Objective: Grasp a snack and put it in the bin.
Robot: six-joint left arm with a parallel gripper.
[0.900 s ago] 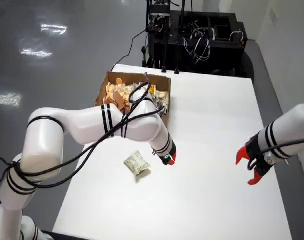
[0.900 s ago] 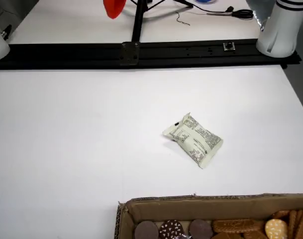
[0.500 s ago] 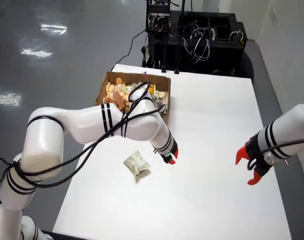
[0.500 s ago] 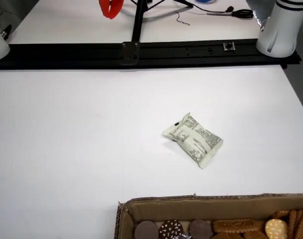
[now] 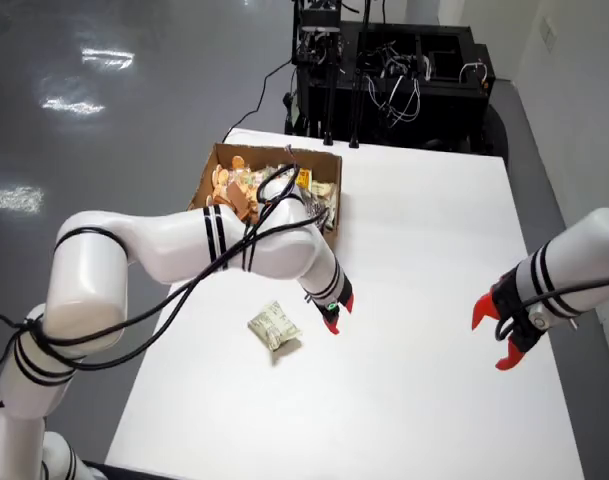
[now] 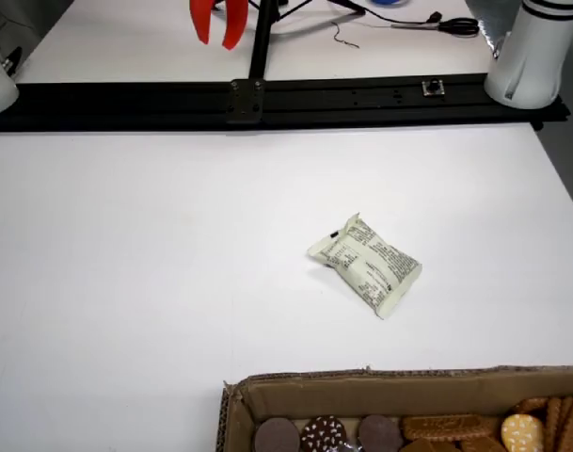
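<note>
Crinkly cream foil, the snack packet lies flat on the white table, near the cardboard box; we judge it light, soft and slippery, best pinched across its puffed middle; our gripper hovers just beside it, red fingers slightly spread, empty.

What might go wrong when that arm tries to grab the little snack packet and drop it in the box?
The snack packet lies flat on the smooth white table, so the gripper, which sits beside it rather than over it, might push it along instead of pinching it. The cardboard box already looks full of biscuits, so a dropped packet may perch on top or spill out. The arm's loose cables hang near the box's edge and might catch.
</note>
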